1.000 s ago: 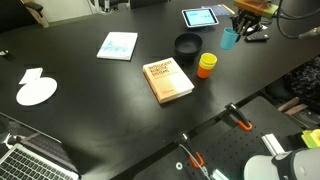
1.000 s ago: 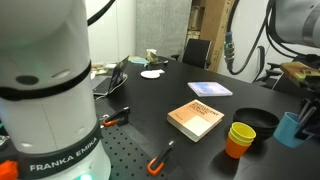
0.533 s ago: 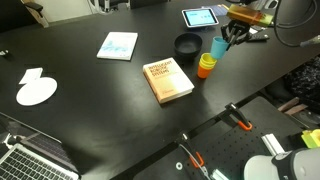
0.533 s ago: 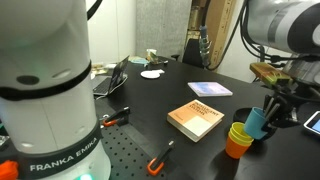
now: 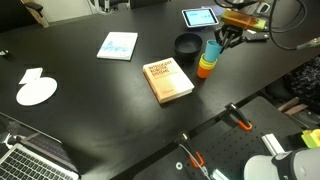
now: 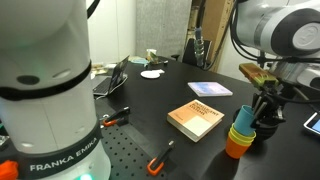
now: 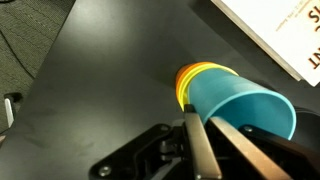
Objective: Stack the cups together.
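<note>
A teal cup (image 5: 213, 48) is held by my gripper (image 5: 222, 38), which is shut on its wall. The cup hangs tilted right over a stack of two yellow cups (image 6: 238, 132) in an orange cup (image 5: 205, 70). Its base is at or just inside the stack's mouth. In the wrist view the teal cup (image 7: 240, 104) fills the lower right, with the yellow and orange rims (image 7: 188, 80) behind it and my gripper's fingers (image 7: 203, 123) pinching the cup's side. In an exterior view the teal cup (image 6: 245, 117) sits atop the stack beside my gripper (image 6: 262, 107).
A black bowl (image 5: 187, 45) stands just left of the stack. A tan book (image 5: 168, 80) lies in front of it and shows in another exterior view (image 6: 195, 118). A blue booklet (image 5: 118, 45), a tablet (image 5: 200, 16), a white plate (image 5: 36, 92) and a laptop (image 5: 30, 160) are farther off.
My gripper carried the teal cup from near the tablet leftwards and down, until it is over the orange and yellow stack. The other things have not moved.
</note>
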You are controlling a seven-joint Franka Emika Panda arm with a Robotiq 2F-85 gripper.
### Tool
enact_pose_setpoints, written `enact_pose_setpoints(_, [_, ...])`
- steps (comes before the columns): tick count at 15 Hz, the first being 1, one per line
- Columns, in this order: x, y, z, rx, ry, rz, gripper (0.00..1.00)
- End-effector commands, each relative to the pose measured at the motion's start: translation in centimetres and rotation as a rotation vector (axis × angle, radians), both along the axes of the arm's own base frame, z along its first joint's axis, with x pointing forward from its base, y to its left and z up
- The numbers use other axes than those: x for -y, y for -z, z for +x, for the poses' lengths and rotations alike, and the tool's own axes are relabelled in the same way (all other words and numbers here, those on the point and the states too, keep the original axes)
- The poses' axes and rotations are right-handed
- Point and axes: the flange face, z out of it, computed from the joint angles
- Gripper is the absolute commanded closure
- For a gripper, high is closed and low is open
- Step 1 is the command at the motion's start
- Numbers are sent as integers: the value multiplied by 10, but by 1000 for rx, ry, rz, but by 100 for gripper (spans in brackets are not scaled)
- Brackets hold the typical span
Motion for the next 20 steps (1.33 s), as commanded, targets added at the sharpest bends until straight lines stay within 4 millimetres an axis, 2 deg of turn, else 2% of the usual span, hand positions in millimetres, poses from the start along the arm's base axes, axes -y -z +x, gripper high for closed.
enact_pose_setpoints(1, [-11, -8, -7, 41, -35, 6, 95])
enact_pose_setpoints(4, [-13, -2, -6, 45, -46, 4, 92])
enact_pose_setpoints(5, [-13, -1, -6, 51, -46, 0, 68])
enact_pose_setpoints(7, [-14, -1, -5, 67, -43, -1, 67])
enact_pose_setpoints(12, [-13, -2, -1, 95, -23, -2, 30])
enact_pose_setpoints(16, [-8, -14, -3, 91, 3, 7, 1])
enact_pose_setpoints(20, [-2, -20, 1, 88, 24, -6, 0])
